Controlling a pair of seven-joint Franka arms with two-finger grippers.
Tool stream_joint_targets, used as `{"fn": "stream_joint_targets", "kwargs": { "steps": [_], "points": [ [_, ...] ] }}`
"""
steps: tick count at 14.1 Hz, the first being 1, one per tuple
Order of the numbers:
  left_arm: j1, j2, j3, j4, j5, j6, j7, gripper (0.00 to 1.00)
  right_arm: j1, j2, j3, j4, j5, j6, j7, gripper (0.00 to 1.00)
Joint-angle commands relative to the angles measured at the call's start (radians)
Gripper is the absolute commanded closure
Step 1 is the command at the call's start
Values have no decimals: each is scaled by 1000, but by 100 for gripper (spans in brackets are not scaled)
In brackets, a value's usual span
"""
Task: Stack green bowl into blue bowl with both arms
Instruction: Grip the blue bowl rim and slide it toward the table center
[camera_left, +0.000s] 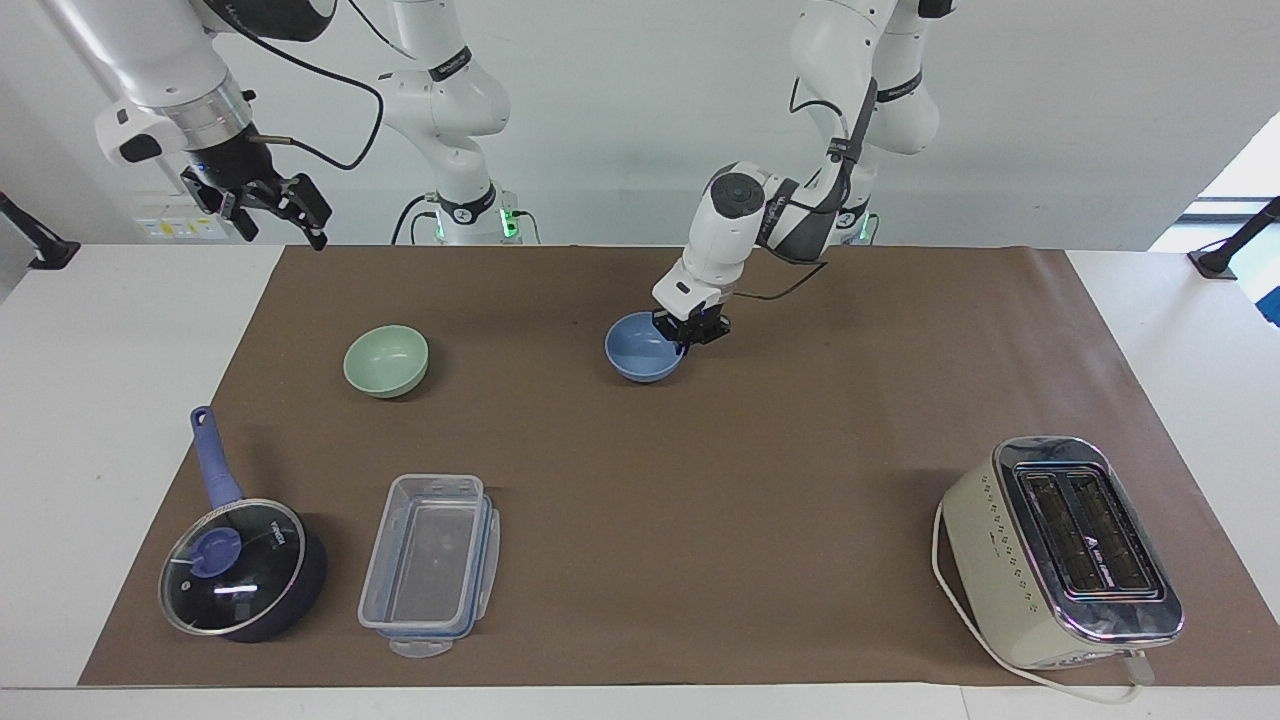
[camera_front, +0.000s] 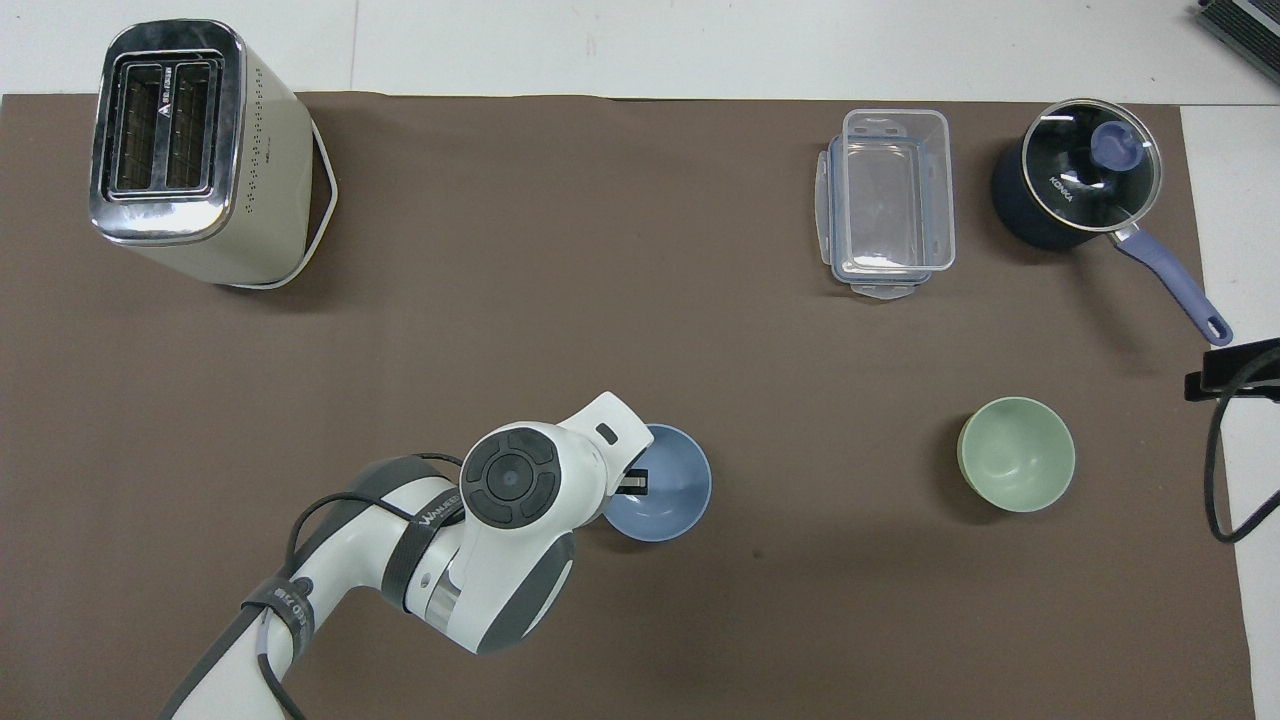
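Observation:
The blue bowl (camera_left: 645, 348) sits upright, low over the middle of the brown mat, and I cannot tell if it touches the mat. My left gripper (camera_left: 688, 335) is shut on its rim, on the side toward the left arm's end. In the overhead view one finger (camera_front: 632, 484) shows inside the blue bowl (camera_front: 668, 490). The green bowl (camera_left: 386, 360) stands alone on the mat toward the right arm's end; it also shows in the overhead view (camera_front: 1017, 468). My right gripper (camera_left: 272, 208) is open and empty, high over the table's edge at the right arm's end; its tip (camera_front: 1238, 368) shows in the overhead view.
A cream toaster (camera_left: 1065, 550) stands farthest from the robots at the left arm's end. A clear lidded container (camera_left: 430, 560) and a dark blue lidded saucepan (camera_left: 240, 570) lie farther from the robots than the green bowl. The brown mat (camera_left: 750, 480) covers the table.

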Motion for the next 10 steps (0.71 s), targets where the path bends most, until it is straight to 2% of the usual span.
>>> {"fn": "stream_joint_targets", "kwargs": {
  "steps": [1, 3, 6, 10],
  "points": [
    [-2, 9, 10, 13, -14, 4, 20, 13, -13, -25, 6, -69, -10, 43, -35, 0],
    [1, -20, 16, 13, -13, -28, 18, 0, -36, -31, 4, -135, -10, 100, -91, 0],
    [45, -106, 20, 15, -1, -107, 36, 0, -45, -35, 4, -235, -10, 183, -128, 0],
    [198, -232, 20, 15, -1, -260, 228, 0, -59, -37, 4, -338, -10, 244, -162, 0]
  ]
}}
